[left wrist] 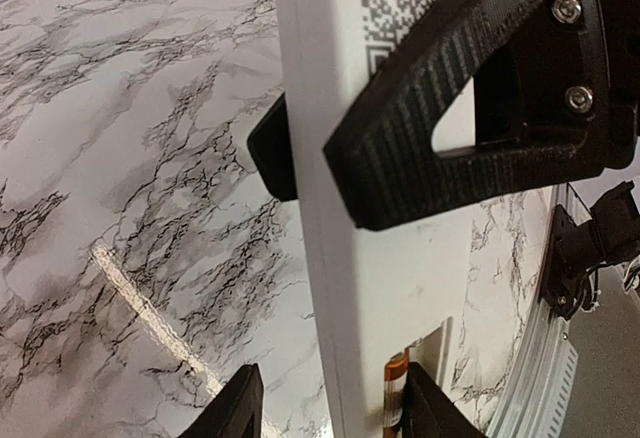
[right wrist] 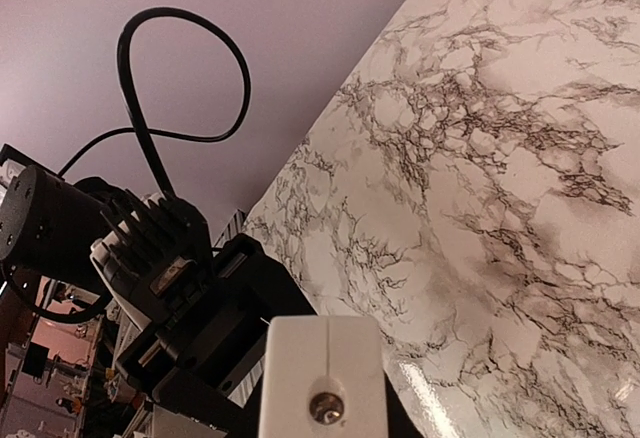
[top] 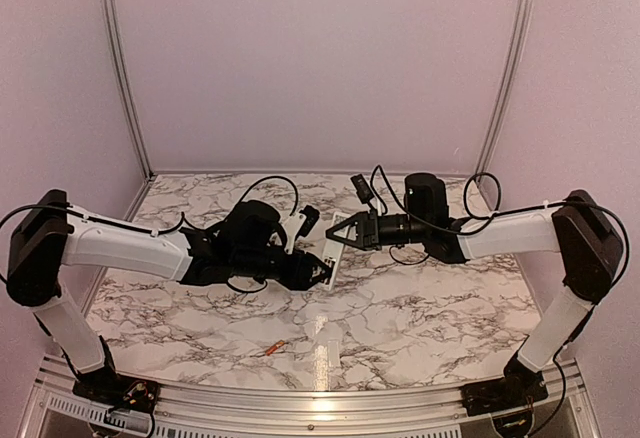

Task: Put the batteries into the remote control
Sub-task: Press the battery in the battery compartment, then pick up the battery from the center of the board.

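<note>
Loose battery (top: 272,349) lies on the marble worktop (top: 450,308) near the front; remote control (left wrist: 380,288) is held between the arms at centre.
Left fingers (left wrist: 235,413) are spread astride the remote's lower end, tips cropped, gap on one side, contact unclear. Second battery (left wrist: 396,388) sits in the slot there, mostly hidden. Right fingers (left wrist: 450,128) pinch the remote across both faces.

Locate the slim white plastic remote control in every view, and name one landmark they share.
Top external: slim white plastic remote control, near picture centre.
Left wrist: tall bar running down mid-frame.
Right wrist: its end face, bottom centre.
Shared landmark: grey-veined white marble tabletop.
</note>
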You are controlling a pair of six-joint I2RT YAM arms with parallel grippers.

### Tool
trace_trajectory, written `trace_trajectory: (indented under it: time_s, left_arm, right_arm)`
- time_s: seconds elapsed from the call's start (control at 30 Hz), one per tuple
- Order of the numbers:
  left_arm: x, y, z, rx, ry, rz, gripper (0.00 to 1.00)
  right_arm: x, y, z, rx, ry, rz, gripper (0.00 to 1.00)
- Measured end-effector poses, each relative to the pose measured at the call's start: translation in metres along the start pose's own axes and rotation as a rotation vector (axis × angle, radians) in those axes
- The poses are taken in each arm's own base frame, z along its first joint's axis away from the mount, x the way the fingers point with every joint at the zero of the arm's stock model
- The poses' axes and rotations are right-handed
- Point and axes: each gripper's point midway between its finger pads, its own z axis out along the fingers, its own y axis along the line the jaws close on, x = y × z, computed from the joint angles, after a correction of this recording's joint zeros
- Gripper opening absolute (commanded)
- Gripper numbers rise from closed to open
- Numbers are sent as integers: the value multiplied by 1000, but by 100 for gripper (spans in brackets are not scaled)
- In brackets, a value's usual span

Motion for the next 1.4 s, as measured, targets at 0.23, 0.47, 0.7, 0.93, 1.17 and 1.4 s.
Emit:
trace_trajectory:
  time_s: [0.23, 0.47, 0.7, 0.93, 1.17, 1.4]
  left_arm:
    - [1, 3, -12, -26, 17, 47, 75]
    - [-22, 0, -61, -41, -45, 93, 75]
    - [-13, 1, -92, -69, -21, 115, 59]
    - [90, 40, -95, -171, 281, 41, 55]
    - [152, 31, -93, -183, 513, 81, 49]
    - [185, 39, -82, -245, 673, 130, 39]
  right_arm:
    - [4, 4, 2, -12, 24, -18, 0]
    - [14, -4, 2, 20, 68, -26, 0]
    - [16, -17, -3, 55, 70, -32, 0]
    - [30, -26, -10, 52, 96, -17, 0]
    - [33, -29, -15, 43, 103, -14, 0]
    - [34, -30, -16, 38, 105, -12, 0]
